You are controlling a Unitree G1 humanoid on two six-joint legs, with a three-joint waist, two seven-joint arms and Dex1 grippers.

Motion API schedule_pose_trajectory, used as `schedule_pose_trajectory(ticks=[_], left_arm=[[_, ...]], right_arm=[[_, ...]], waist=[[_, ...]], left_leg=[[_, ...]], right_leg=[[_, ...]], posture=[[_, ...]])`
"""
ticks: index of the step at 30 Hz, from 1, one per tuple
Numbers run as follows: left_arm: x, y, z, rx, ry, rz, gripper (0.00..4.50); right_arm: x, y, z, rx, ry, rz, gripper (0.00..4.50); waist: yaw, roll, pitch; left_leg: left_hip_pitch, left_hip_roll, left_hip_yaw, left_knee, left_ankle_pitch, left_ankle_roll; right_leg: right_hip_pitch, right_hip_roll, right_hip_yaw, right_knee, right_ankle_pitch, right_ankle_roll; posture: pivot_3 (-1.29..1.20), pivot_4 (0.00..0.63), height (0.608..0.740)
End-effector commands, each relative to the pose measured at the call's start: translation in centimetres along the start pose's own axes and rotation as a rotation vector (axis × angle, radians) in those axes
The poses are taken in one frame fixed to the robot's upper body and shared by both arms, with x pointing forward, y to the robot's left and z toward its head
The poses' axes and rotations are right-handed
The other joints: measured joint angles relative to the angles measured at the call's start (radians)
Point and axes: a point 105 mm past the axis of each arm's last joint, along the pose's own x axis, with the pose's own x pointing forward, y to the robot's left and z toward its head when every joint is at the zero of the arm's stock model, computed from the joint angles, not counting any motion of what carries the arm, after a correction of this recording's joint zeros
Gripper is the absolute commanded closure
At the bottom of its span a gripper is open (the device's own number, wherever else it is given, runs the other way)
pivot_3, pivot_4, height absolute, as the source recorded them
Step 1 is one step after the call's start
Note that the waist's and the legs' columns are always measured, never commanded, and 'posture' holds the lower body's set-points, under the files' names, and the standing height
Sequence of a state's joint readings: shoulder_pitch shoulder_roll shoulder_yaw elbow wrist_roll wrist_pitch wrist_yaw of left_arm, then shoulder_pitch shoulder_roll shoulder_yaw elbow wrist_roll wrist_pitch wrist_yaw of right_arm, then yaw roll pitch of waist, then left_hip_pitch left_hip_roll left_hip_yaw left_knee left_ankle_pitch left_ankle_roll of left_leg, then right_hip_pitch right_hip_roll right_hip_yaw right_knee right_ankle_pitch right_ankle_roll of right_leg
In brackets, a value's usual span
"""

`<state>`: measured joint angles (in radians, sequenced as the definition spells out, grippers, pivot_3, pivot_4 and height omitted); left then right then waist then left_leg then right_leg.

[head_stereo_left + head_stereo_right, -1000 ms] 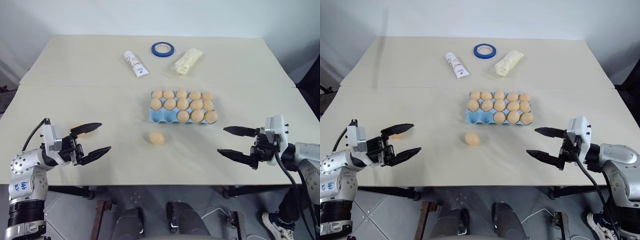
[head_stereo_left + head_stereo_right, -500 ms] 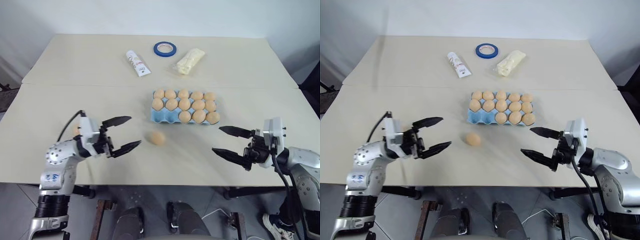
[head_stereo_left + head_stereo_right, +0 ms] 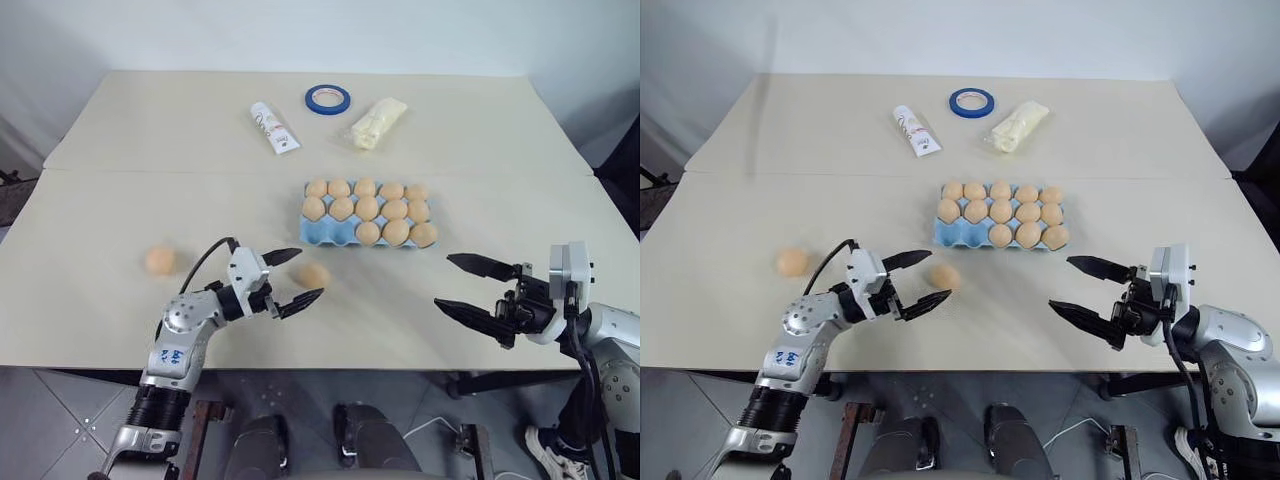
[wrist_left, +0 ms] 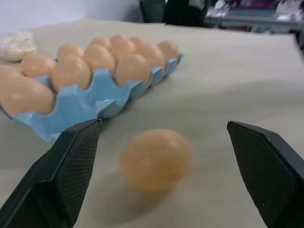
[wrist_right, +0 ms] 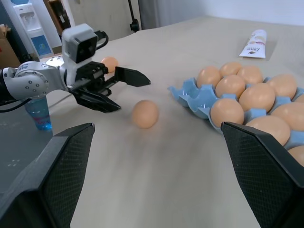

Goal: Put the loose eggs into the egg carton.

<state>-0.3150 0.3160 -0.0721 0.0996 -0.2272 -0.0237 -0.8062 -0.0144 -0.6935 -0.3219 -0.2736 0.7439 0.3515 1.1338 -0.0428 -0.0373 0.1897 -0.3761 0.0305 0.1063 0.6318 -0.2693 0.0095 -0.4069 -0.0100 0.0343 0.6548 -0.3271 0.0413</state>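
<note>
The light blue egg carton [image 3: 317, 232] lies mid-table, holding several tan eggs, with its front-left cups bare. One loose egg [image 3: 314, 275] rests on the table just in front of it. My left gripper [image 3: 310, 273] is open and level, its fingertips [image 4: 71, 166] either side of this egg and not touching it. A second loose egg [image 3: 159, 261] lies further left, behind that arm. My right gripper [image 3: 442, 280] hangs open and holds nothing, off to the right of the carton near the table's front edge. The right wrist view shows the egg [image 5: 145, 113] at the left gripper's [image 5: 134, 96] tips.
At the back of the table lie a blue tape ring [image 3: 327, 97], a white tube [image 3: 274, 127] and a clear bag of pale stuff [image 3: 377, 121]. A seam runs across the table behind the carton. The table's front edge passes under both arms.
My left gripper has swung right from the table's left side to the middle egg, staying open, which uncovered the egg at the left. The right gripper has barely moved.
</note>
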Motion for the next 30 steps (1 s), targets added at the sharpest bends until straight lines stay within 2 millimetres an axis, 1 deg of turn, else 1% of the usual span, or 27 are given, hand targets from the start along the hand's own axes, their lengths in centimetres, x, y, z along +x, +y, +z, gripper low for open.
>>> schedule_pose_trajectory(ticks=[1, 7, 13, 14, 15, 17, 20, 21, 22, 24, 27, 30], left_arm=[[1.2, 0.2, -0.2, 0.028, 0.013, 0.022, 0.00], [2.6, -0.4, -1.3, 0.029, 0.054, -0.006, 0.00], [3.3, 0.0, -2.4, 0.012, 0.144, 0.017, 0.00], [3.5, -0.2, -2.3, 0.012, 0.142, -0.002, 0.00], [3.6, -0.4, -2.2, 0.013, 0.136, -0.017, 0.38], [3.7, -0.8, -2.0, 0.010, 0.136, -0.042, 0.85], [3.7, -0.9, -1.8, 0.005, 0.134, -0.048, 1.79], [3.7, -0.9, -1.6, 0.004, 0.130, -0.047, 2.01], [3.7, -0.8, -1.2, 0.005, 0.120, -0.045, 2.09], [3.9, -0.5, -0.3, -0.002, 0.091, -0.027, 2.11], [4.4, 0.3, 1.9, -0.028, -0.001, 0.018, 2.11], [4.9, 0.8, 4.1, -0.074, -0.090, 0.029, 2.12]], right_arm=[[0.1, 0.2, 0.8, -0.044, -0.026, -0.012, 0.05], [-0.2, 0.1, 0.6, -0.045, -0.015, -0.034, 0.05], [-0.4, 0.1, 0.7, -0.048, -0.024, -0.049, 0.05], [-0.6, 0.1, 0.6, -0.044, -0.033, -0.050, 0.05], [-0.7, 0.2, 0.6, -0.042, -0.039, -0.050, 0.00], [-1.0, 0.2, 0.4, -0.036, -0.065, -0.054, 0.00], [-1.2, 0.1, -0.1, -0.028, -0.068, -0.062, 0.00], [-1.3, 0.2, -0.4, -0.027, -0.061, -0.060, 0.00], [-1.4, 0.3, -0.6, -0.025, -0.057, -0.059, 0.00], [-1.5, 0.1, -0.6, -0.030, -0.075, -0.076, 0.00], [-1.6, -0.1, -0.3, -0.034, -0.139, -0.084, 0.00], [-1.6, 0.2, -0.9, -0.028, -0.128, -0.081, 0.00]], waist=[[0.003, 0.000, 0.000], [0.013, 0.000, 0.000], [0.014, 0.000, 0.000], [0.014, 0.000, 0.000], [0.015, 0.000, 0.000], [0.014, 0.000, 0.000], [0.015, 0.000, 0.000], [0.015, 0.000, 0.000], [0.014, 0.000, 0.000], [0.014, 0.000, 0.000], [0.015, 0.000, 0.000], [0.015, 0.000, 0.000]], left_leg=[[0.000, 0.000, 0.000, 0.000, 0.000, 0.000], [0.000, 0.000, 0.000, 0.000, 0.000, 0.000], [0.000, 0.000, 0.000, 0.000, 0.000, 0.000], [0.000, 0.000, 0.000, 0.000, 0.000, 0.000], [0.000, 0.000, 0.000, 0.000, 0.000, 0.000], [0.000, 0.000, 0.000, 0.000, 0.000, 0.000], [0.000, 0.000, 0.000, 0.000, 0.000, 0.000], [0.000, 0.000, 0.000, 0.000, 0.000, 0.000], [0.000, 0.000, 0.000, 0.000, 0.000, 0.000], [0.000, 0.000, 0.000, 0.000, 0.000, 0.000], [0.000, 0.000, 0.000, 0.000, 0.000, 0.000], [0.000, 0.000, 0.000, 0.000, 0.000, 0.000]], right_leg=[[0.000, 0.000, 0.000, 0.000, 0.000, 0.000], [0.000, 0.000, 0.000, 0.000, 0.000, 0.000], [0.000, 0.000, 0.000, 0.000, 0.000, 0.001], [0.000, 0.000, 0.000, 0.000, 0.000, 0.001], [0.000, 0.000, 0.000, 0.000, 0.000, 0.001], [0.000, 0.000, 0.000, 0.000, 0.000, 0.001], [0.000, 0.000, 0.000, 0.000, 0.000, 0.001], [0.000, 0.000, 0.000, 0.000, 0.000, 0.001], [0.000, 0.000, 0.000, 0.000, 0.000, 0.001], [0.000, 0.000, 0.000, 0.000, 0.000, 0.001], [0.000, 0.000, 0.000, 0.000, 0.000, 0.001], [0.000, 0.000, 0.000, 0.001, 0.000, 0.001]], posture=[[0.00, 0.150, 0.740], [0.00, 0.150, 0.740], [0.00, 0.150, 0.740], [0.00, 0.150, 0.740], [0.00, 0.150, 0.740], [0.00, 0.150, 0.740], [0.00, 0.150, 0.740], [0.00, 0.150, 0.740], [0.00, 0.150, 0.740], [0.00, 0.150, 0.740], [0.00, 0.150, 0.740], [0.00, 0.150, 0.740]])
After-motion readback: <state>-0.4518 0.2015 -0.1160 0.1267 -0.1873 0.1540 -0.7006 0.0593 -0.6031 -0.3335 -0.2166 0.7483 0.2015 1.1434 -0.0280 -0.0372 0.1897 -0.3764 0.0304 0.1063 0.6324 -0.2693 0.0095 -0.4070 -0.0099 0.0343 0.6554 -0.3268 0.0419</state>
